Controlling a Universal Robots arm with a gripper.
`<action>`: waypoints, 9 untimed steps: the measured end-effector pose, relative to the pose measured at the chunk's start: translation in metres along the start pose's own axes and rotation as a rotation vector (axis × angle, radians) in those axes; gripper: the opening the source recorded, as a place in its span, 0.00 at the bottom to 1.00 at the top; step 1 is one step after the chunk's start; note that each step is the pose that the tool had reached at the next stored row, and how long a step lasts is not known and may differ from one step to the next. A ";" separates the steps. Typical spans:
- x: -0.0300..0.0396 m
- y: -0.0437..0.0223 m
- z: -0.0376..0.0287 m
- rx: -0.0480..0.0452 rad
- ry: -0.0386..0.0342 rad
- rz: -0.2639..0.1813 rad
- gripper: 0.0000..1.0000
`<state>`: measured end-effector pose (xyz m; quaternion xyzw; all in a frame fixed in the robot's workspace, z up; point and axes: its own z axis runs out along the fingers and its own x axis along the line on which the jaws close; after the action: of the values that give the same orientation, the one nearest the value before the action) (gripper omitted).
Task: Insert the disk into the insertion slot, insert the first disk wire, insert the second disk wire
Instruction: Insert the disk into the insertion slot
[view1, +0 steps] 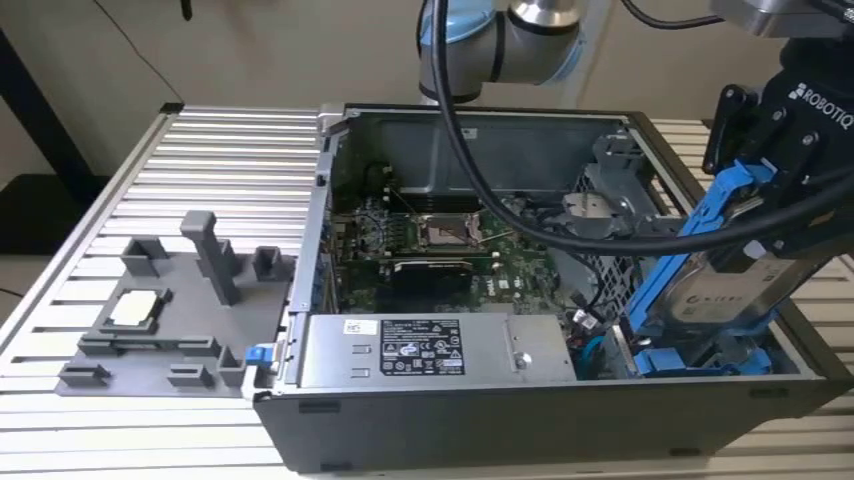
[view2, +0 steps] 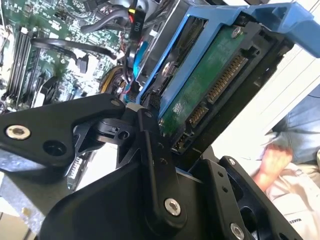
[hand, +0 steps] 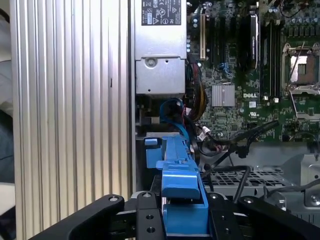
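We see the tool (view1: 774, 200) clenched on the blue-framed disk (view1: 721, 290) at the right of the exterior view. The disk stands tilted, its lower end inside the open computer case (view1: 534, 420) on the desk (view1: 160, 180).

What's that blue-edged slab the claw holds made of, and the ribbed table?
The disk: silvery metal body, dull sheen, probably aluminium. Its blue frame: glossy moulded plastic, by its look. The table: pale ribbed metal, matte, likely extruded aluminium.
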<state>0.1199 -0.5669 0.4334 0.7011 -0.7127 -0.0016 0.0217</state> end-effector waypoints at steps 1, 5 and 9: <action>0.0000 -0.0003 0.0010 0.0003 0.0000 0.000 0.33; -0.0001 -0.0009 0.0048 0.0008 0.0000 0.000 0.33; -0.0003 -0.0016 0.0082 0.0011 0.0000 0.000 0.33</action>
<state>0.1213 -0.5669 0.4251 0.7013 -0.7126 -0.0012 0.0213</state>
